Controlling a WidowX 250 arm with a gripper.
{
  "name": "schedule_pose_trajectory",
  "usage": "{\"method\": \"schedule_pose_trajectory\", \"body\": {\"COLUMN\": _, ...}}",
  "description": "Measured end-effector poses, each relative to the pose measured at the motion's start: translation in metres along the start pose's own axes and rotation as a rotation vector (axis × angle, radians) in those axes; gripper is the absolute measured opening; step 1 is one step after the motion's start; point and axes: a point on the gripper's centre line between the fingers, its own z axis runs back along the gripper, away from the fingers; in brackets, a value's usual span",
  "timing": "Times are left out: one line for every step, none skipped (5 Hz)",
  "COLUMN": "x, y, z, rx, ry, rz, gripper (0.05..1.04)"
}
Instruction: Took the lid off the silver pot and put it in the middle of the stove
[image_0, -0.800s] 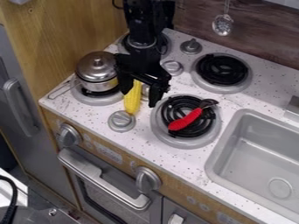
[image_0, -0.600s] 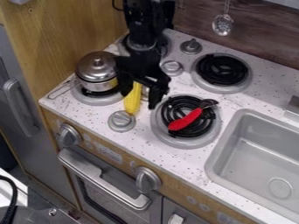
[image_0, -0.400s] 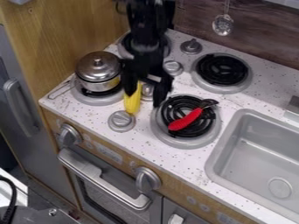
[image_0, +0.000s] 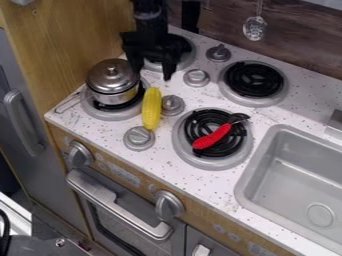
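Left of the frame, we see the silver pot (image_0: 112, 96) on a burner, its lid (image_0: 107, 75) seated, knob up, presumably for grasping from above. Upper left, our gripper (image_0: 153, 75) hangs with fingers spread, empty, likely to straddle that knob. Right of the pot, the corn (image_0: 151, 111) may crowd the lid's spot.

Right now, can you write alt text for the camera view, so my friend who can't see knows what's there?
A black gripper hangs open above the toy stove, near a silver pot with its lid on. Yellow corn lies beside the pot, and a red-handled tool rests across another burner, near a gray sink.
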Motion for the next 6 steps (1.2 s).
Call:
{"method": "schedule_pose_trajectory", "body": {"x": 0.015, "y": 0.031, "z": 0.006, "rx": 0.018, "ry": -0.033, "rz": 0.065, "gripper": 0.999}}
{"method": "schedule_pose_trajectory", "body": {"x": 0.021, "y": 0.052, "z": 0.006, "rx": 0.035, "ry": -0.04, "rz": 0.11, "gripper": 0.999}}
{"method": "schedule_pose_trajectory", "body": {"x": 0.022, "y": 0.065, "z": 0.006, "rx": 0.054, "ry": -0.038, "rz": 0.13, "gripper": 0.999}}
{"method": "schedule_pose_trajectory", "body": {"x": 0.019, "y": 0.075, "z": 0.0, "rx": 0.065, "ry": -0.023, "rz": 0.154, "gripper": 0.999}}
{"method": "schedule_pose_trajectory", "body": {"x": 0.012, "y": 0.081, "z": -0.016, "rx": 0.077, "ry": 0.028, "rz": 0.164, "gripper": 0.999}}
{"method": "schedule_pose_trajectory", "body": {"x": 0.009, "y": 0.085, "z": -0.021, "rx": 0.099, "ry": 0.058, "rz": 0.159, "gripper": 0.999}}
